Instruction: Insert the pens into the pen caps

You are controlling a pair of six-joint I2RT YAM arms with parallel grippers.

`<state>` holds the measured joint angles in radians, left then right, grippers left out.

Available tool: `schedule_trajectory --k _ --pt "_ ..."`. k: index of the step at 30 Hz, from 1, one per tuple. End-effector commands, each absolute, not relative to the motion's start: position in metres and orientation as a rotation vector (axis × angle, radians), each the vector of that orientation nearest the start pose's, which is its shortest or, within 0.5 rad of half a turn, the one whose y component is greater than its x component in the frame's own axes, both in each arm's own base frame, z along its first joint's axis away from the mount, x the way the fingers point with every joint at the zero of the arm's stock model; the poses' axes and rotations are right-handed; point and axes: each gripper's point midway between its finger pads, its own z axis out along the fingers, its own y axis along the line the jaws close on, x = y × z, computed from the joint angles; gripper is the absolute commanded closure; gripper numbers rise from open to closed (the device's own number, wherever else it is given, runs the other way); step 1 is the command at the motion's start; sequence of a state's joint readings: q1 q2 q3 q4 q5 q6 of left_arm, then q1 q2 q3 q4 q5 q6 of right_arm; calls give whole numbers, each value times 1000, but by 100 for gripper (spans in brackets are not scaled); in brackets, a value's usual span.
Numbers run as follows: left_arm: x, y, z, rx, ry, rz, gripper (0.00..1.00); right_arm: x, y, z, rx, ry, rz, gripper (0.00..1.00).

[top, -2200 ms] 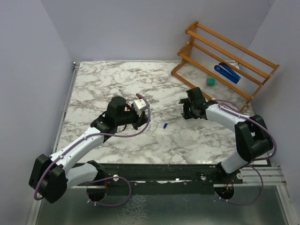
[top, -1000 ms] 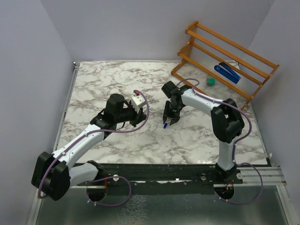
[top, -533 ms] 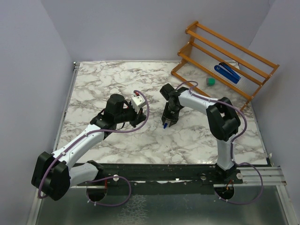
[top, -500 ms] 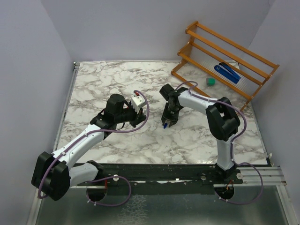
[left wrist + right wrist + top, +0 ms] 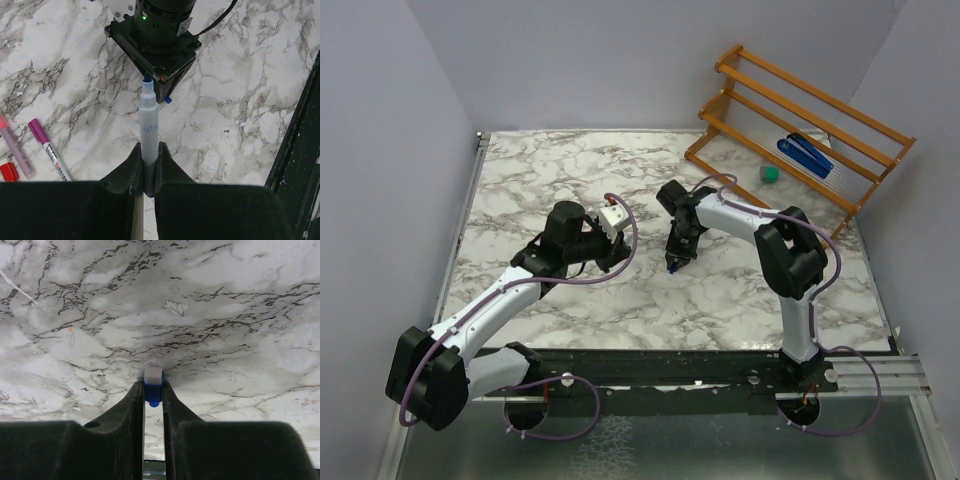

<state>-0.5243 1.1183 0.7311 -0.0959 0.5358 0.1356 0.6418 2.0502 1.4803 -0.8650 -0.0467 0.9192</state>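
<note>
The blue pen is not joined to its cap yet, as far as shows. The left gripper point(image 5: 149, 152) has its jaws clamped on the blue pen point(image 5: 149, 117), tip pointing outward. Just beyond that tip, the right gripper point(image 5: 152, 390) pinches the blue cap point(image 5: 153, 376) against the table point(image 5: 225, 315). Bringing these two together looks like the step in hand. Left of the blue pen lie pink pens point(image 5: 47, 152), apparently already capped, and a red cap point(image 5: 9, 171).
</note>
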Motion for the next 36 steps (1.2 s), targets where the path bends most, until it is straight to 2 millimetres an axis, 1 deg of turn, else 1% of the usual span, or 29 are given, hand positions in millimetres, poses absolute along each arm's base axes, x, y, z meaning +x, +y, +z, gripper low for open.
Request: schedule_trajectory --k 1,2,4,5,6,7,8,10,11,12,13,14,16,18,20,22,25,31,34,36 --pt "250 -241 185 978 1789 -787 100 288 263 5 394 3037 129 100" --pt "250 -241 184 978 1790 -787 100 290 264 6 368 3026 142 100" --pt "250 -241 183 978 1794 -787 100 302 259 9 308 2955 114 100" --pt "250 -242 182 979 1794 -789 100 309 260 16 277 2911 129 100" --pt "250 -242 182 977 1798 -792 100 321 263 28 244 2840 170 100" --pt "250 -243 181 979 1800 -801 100 334 268 45 204 2751 238 100" --pt "249 -244 182 985 1794 -813 100 347 275 66 159 2643 318 100" --pt "248 -247 186 984 1780 -847 100 371 288 117 19 2369 481 100" --pt "248 -249 189 979 1771 -868 100 380 289 141 7 2219 540 100" --pt "248 -250 192 967 1764 -890 100 383 287 155 -6 2097 579 100" --pt "248 -252 196 960 1752 -920 100 392 292 186 -13 1951 647 100" --pt "246 -255 200 948 1746 -964 100 393 297 208 -51 1856 700 100" --pt "243 -262 211 921 1717 -1073 100 388 313 244 -148 1710 814 100" --pt "241 -271 223 894 1680 -1195 100 372 326 275 -225 1559 954 100" --pt "239 -277 229 858 1670 -1305 100 355 336 299 -299 1436 1061 99" --pt "241 -283 233 828 1668 -1377 100 340 340 317 -350 1368 1132 99" --pt "240 -287 243 798 1643 -1438 100 324 341 332 -407 1321 1176 100" --pt "240 -287 244 757 1649 -1461 100 301 335 357 -465 1288 1207 99" --pt "239 -287 245 753 1646 -1466 100 294 328 364 -470 1297 1199 99" --pt "238 -286 246 756 1641 -1466 100 290 325 365 -483 1320 1183 100"
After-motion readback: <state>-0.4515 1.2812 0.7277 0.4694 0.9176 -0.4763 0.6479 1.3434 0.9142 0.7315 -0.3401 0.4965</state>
